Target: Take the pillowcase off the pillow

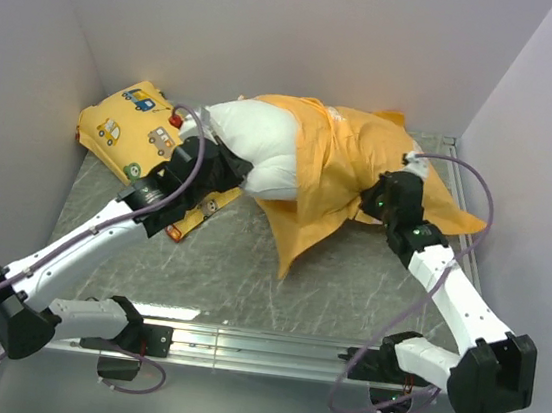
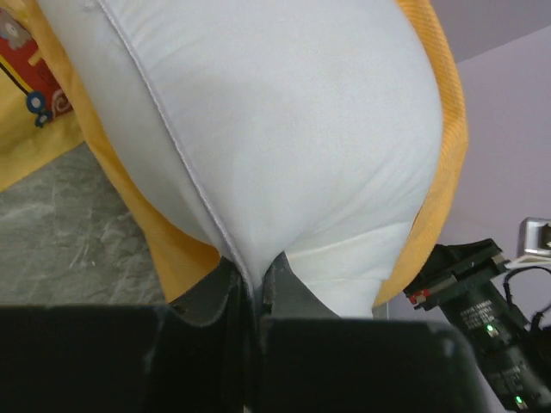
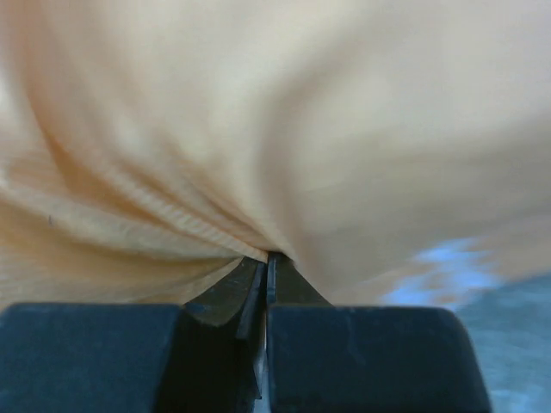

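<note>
**Pillow half out, each claw on its own cloth**

The pillowcase (image 1: 352, 165) is held up toward 12 o'clock above the table (image 1: 346, 296). It is bunched over the 3 o'clock half of the pillow (image 1: 252, 153), and a loose orange flap trails toward 6 o'clock. The pillow's white end bulges bare out of the case's mouth toward 9 o'clock, so the job looks roughly half done.

The grips appear chosen to pull the two apart. The left claw (image 2: 251, 277) is pressed together on the pillow's stitched edge seam, a firm ridge that should slip less than the plump filling would. The right claw (image 3: 265, 261) is pinching a gather of orange fabric, with folds radiating from its tips. Whether any of the white pillow is caught underneath cannot be told. Seen from above, the left claw sits at the 9 o'clock end and the right at the 3 o'clock end, which suits drawing them away from each other.

A small yellow cushion (image 1: 134, 129) printed with cars rests at 10 o'clock, close against the left arm's wrist. It could get dragged along if that arm pulls back.
</note>
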Action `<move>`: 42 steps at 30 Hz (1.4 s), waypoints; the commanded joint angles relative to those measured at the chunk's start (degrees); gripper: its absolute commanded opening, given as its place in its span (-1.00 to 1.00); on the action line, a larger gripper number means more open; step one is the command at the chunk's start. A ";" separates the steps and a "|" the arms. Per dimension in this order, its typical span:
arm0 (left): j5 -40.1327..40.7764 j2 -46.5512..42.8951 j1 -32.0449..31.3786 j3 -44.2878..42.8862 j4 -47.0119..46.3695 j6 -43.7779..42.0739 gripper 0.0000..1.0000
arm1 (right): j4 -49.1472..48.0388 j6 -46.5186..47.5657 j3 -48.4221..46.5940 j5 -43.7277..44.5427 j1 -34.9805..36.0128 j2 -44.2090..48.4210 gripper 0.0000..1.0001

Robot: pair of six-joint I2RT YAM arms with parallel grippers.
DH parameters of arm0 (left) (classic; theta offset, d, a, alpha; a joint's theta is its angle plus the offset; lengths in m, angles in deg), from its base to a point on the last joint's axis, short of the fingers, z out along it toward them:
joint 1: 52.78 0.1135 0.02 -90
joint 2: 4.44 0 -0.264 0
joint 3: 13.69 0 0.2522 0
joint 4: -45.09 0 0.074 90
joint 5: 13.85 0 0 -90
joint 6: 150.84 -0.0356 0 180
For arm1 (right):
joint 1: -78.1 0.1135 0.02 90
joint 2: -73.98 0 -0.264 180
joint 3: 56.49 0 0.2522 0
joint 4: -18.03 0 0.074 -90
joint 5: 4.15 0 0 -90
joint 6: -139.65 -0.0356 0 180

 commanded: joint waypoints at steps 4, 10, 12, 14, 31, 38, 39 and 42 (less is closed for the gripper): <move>3.82 -11.24 5.27 -4.36 1.23 -3.67 -0.99 | 3.17 -2.47 -0.01 1.17 -14.97 -5.00 -1.00; -5.48 -15.73 5.18 7.13 -0.61 -1.57 -0.99 | 0.70 -1.42 1.66 -5.69 -13.32 -0.19 -0.95; -7.33 -16.79 5.00 12.83 -1.31 -0.77 -0.99 | 1.23 -0.63 0.71 -7.71 -11.99 1.75 -0.66; -9.35 -18.46 4.04 17.06 -2.97 0.89 -0.99 | 1.93 1.22 -0.35 -8.51 -9.19 4.83 -0.30; -12.44 -23.38 -1.50 41.96 -8.17 10.48 -0.99 | 11.77 17.48 -30.58 1.56 20.97 -19.84 0.59; -11.47 -25.58 -1.59 41.87 -5.63 10.13 -0.99 | 15.56 15.37 -42.45 21.52 20.53 -33.57 0.34; -11.38 -25.84 -1.67 41.87 -5.27 10.13 -0.99 | 14.95 15.20 -42.63 22.68 20.27 -34.09 0.14; -11.29 -26.81 -1.59 41.87 -3.87 10.13 -0.99 | 14.76 13.54 -42.98 25.59 16.76 -34.10 -0.77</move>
